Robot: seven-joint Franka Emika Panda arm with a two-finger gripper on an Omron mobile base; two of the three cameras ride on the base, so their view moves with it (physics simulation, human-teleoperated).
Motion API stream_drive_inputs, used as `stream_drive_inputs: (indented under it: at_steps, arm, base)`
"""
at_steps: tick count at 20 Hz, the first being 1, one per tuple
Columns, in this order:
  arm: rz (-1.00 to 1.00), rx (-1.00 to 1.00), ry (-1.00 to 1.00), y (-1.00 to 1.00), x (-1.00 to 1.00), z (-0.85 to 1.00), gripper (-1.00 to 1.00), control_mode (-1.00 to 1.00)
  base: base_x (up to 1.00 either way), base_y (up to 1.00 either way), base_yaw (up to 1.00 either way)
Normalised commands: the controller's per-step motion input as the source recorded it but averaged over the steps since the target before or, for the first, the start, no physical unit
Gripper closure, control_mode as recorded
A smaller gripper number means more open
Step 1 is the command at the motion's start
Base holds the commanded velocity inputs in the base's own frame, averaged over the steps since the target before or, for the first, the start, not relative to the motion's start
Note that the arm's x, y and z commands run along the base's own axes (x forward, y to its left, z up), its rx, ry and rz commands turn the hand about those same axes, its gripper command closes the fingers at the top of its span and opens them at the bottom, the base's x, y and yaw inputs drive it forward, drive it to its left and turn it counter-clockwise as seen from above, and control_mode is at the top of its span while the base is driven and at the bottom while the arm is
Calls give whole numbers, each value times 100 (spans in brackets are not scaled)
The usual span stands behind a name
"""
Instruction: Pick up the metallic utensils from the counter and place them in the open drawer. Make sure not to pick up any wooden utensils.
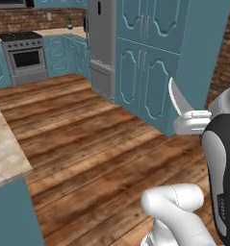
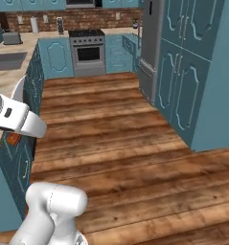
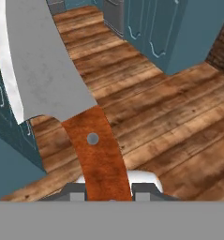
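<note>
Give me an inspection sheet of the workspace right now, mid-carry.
Surface: counter, beige marbled slab, bare at the near end, sink further along.
Job's things: knife, silver blade, reddish-brown handle, held by the handle; blade points up in the left base view. Open drawer: nothing seen.
Clutter: toaster and other small items on the far counters.
Grippers: gripper, jaws shut on the knife handle.
Cables: nothing seen.
Surroundings: wooden floor, teal cabinets, stove, fridge, brick wall.

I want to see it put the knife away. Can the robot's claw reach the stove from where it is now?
Probably not. The claw, shut on the knife, hangs over the wooden floor, and the stove stands far off across the room against the brick wall. Nothing blocks the way; it just looks too far unless the base drives closer.
</note>
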Motion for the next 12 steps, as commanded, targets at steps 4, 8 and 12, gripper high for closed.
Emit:
stream_drive_inputs:
  at_steps: [4,8,12]
  arm:
    - [0,0,0,0,0,0,100,100]
    - [0,0,0,0,0,0,100,100]
    - [0,0,0,0,0,0,100,100]
  base:
    - [100,-95,42]
    - [100,-92,28]
    - [100,-77,27]
